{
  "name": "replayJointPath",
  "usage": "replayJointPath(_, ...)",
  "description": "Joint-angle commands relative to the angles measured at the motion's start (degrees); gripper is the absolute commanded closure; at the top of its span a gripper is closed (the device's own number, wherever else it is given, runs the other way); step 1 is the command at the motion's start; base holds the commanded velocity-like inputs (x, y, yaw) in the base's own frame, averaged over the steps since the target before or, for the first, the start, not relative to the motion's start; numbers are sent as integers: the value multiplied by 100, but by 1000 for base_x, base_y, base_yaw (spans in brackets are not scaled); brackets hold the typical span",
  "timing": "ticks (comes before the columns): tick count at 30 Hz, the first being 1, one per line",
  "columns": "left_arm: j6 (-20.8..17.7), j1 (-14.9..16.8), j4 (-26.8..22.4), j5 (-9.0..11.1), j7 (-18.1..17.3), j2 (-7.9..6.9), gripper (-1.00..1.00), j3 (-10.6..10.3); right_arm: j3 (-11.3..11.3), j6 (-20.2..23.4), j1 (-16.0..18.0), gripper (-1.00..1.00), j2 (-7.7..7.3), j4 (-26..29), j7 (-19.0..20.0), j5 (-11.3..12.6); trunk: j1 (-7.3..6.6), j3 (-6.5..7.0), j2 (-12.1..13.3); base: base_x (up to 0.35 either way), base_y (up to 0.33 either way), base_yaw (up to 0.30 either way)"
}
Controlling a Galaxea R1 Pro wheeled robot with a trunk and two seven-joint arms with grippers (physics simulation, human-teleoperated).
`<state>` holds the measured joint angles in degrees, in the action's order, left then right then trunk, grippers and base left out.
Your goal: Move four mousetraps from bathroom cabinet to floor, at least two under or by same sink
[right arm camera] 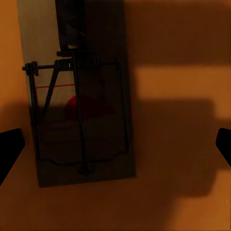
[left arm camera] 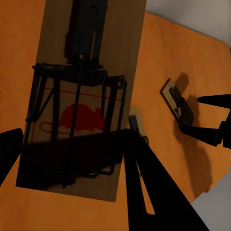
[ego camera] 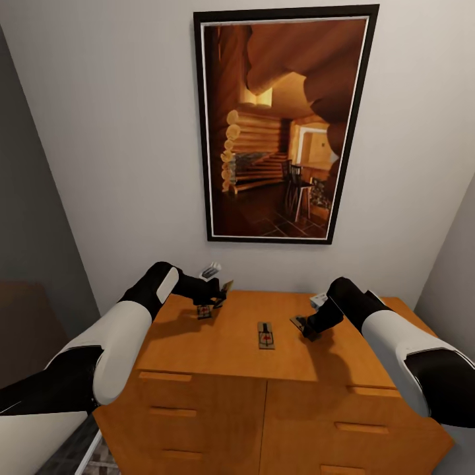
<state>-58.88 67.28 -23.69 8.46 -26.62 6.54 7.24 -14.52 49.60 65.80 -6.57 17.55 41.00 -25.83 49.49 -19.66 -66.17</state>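
Both my black-and-white arms reach over the wide orange-brown wooden cabinet (ego camera: 264, 369), where one flat tan mousetrap (ego camera: 266, 335) lies between my left gripper (ego camera: 210, 305) and right gripper (ego camera: 307, 328). Left wrist: fingers spread around a red-marked trap (left arm camera: 82, 103), not clenched. Right wrist: released, wide apart, another trap (right arm camera: 79, 106) between.

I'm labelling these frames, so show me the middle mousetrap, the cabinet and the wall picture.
Middle mousetrap (ego camera: 266, 336): head view, centre of its board.
Cabinet (ego camera: 218, 343): head view, bare patch of its top.
Wall picture (ego camera: 284, 125): head view, middle of the image.
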Motion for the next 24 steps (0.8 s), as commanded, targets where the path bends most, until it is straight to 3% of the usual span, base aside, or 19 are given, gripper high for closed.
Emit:
replayJointPath(1,-36,4,-4,-2,8,5,100,32,-7,6,2,-100,-2,11,57,-63,23,-26,-46,0,0,0)
replayJointPath(6,-36,4,-4,-2,8,5,100,32,-7,6,3,-100,-2,11,57,-63,89,-80,-167,0,0,0)
replayJointPath(7,-36,4,-4,-2,8,5,100,32,-7,6,1,100,-2,11,57,-63,89,-80,-167,0,0,0)
replayJointPath(24,-36,4,23,-2,8,-13,100,17,-16,15,2,100,-2,11,65,-63,89,-80,-167,0,0,0)
